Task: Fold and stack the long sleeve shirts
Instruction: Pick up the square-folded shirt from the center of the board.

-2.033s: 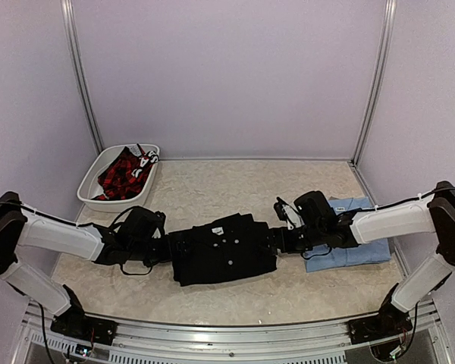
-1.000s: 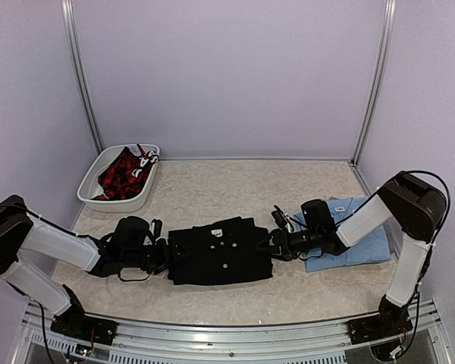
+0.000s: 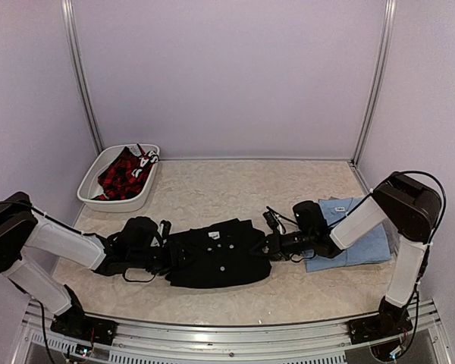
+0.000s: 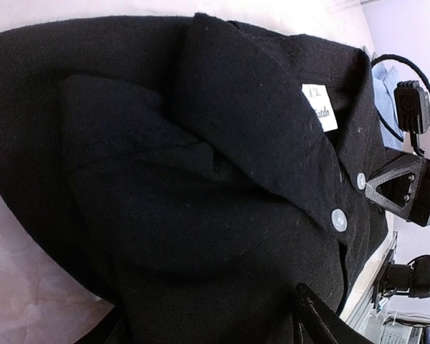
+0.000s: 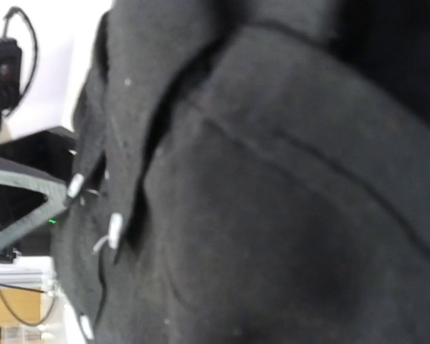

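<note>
The left gripper (image 3: pixel 165 254) lies low on the table (image 3: pixel 212 189) at the left edge of the black shirt (image 3: pixel 216 254); its fingers (image 4: pixel 309 319) stand well apart, with folded black cloth filling the space between them (no firm pinch shows); just ahead of its tips lie the collar, the white neck label (image 4: pixel 319 107) and a white button (image 4: pixel 338 219).

The right gripper (image 3: pixel 264 246) faces it from the shirt's opposite edge, jaws closed on the cloth there; its wrist view is filled with black fabric and a row of small buttons.

Behind the right gripper, under its wrist and forearm, lies the folded light blue shirt (image 3: pixel 364 243); well beyond the left gripper, toward the back wall, stands a white basket (image 3: pixel 87 189) holding red plaid cloth (image 3: pixel 121 174).
</note>
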Robot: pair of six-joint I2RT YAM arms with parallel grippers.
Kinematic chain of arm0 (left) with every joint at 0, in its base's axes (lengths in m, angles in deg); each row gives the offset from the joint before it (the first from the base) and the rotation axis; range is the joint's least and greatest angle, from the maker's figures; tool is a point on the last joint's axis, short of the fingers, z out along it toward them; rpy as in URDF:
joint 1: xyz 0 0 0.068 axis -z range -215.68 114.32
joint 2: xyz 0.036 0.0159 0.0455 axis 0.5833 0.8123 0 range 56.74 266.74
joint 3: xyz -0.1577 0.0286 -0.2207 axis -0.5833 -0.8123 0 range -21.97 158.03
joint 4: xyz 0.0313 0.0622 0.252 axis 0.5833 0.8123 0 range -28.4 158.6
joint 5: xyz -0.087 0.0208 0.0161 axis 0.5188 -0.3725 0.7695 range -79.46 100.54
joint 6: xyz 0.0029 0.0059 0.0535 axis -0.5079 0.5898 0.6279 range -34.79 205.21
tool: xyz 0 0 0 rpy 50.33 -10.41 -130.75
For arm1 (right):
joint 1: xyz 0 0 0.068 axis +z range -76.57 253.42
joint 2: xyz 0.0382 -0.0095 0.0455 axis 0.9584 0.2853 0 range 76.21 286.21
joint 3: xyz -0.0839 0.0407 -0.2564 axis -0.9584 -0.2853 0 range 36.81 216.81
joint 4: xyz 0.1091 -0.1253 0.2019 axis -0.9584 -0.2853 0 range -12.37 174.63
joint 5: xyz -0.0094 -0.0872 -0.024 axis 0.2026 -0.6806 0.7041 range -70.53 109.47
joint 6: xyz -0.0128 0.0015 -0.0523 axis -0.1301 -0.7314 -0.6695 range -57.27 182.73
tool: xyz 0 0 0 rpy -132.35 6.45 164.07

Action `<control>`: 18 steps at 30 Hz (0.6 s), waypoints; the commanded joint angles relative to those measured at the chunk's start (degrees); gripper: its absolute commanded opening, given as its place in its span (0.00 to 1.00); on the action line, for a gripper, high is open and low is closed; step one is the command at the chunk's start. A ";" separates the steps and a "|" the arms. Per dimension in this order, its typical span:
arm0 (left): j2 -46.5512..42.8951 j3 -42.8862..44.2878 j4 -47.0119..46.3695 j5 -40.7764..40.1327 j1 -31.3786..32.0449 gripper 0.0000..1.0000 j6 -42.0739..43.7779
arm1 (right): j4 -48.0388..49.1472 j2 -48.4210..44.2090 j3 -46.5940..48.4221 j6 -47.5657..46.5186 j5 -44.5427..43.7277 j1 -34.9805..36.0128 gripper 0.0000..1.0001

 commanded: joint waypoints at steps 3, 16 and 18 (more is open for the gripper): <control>-2.02 2.37 6.14 -2.66 0.15 0.64 3.68 | -17.68 -7.29 4.33 -10.24 -7.79 0.52 0.00; -4.33 8.47 11.43 -3.40 -1.97 0.67 10.92 | -35.48 -10.30 8.86 -18.68 -15.74 0.48 0.00; -3.07 10.01 11.54 -3.11 -1.97 0.67 11.44 | -34.41 -9.35 8.37 -18.33 -15.53 0.36 0.07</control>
